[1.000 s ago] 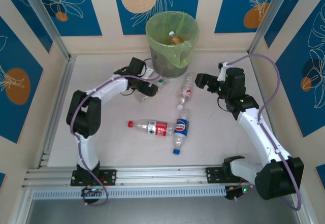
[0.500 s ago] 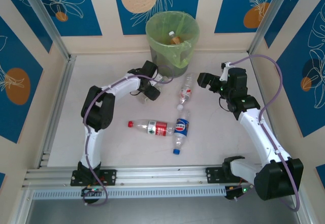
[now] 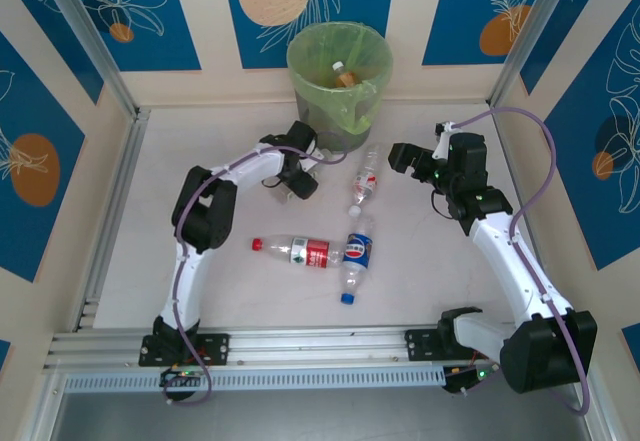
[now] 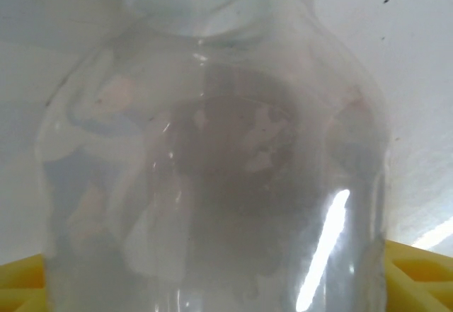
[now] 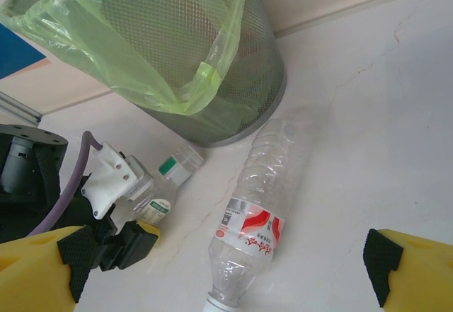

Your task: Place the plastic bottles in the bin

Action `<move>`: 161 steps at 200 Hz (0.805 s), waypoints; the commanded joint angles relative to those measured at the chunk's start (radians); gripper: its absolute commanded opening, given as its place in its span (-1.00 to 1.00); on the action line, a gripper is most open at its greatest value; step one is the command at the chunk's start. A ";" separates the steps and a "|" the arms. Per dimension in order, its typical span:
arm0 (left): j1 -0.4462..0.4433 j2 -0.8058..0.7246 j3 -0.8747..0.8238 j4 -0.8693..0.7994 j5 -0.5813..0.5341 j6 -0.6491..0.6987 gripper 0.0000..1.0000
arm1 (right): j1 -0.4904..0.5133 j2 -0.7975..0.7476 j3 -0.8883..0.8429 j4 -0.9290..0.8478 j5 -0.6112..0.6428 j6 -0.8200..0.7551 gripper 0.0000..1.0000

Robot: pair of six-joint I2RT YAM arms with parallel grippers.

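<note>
- Bin (image 3: 372,51), seen from the top camera, stands at the middle of the table's (image 3: 200,261) far edge, and a spent bottle (image 3: 343,77) lies inside it.
- From the same camera, the left gripper (image 3: 298,177) sits low, just beside the bin's near-left side. The right gripper (image 3: 405,157) hangs to the bin's right with its jaws spread wide and nothing between them.
- Three more bottles lie on the table between the arms. A red-and-white-labelled bottle (image 3: 365,186) is near the bin, a red-capped bottle (image 3: 300,251) is nearer the middle, and a blue-labelled bottle (image 3: 356,256) rests right against its base.
- In the left wrist camera, a clear green-capped bottle (image 4: 212,170) is very close to the lens. Yellow finger pads (image 4: 417,269) show at both of its sides, but I cannot tell whether they are pressing on it.
- In the right wrist camera, this arm's own yellow fingers (image 5: 414,269) stand far apart at the lower corners. The red-and-white-labelled bottle lies beyond them with its neck toward the camera and its base toward the bin.
- Also in that view, the green-capped bottle lies at the bin's foot between the left gripper's fingers, cap toward the bin.
</note>
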 commanded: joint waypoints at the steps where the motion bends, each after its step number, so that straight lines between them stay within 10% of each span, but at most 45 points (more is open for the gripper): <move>1: -0.011 0.027 0.047 -0.028 0.057 -0.024 0.42 | -0.005 0.004 0.032 -0.019 -0.020 0.001 0.99; 161: -0.009 -0.164 -0.138 0.074 0.077 -0.141 0.03 | -0.006 0.018 0.025 -0.028 -0.016 0.004 0.99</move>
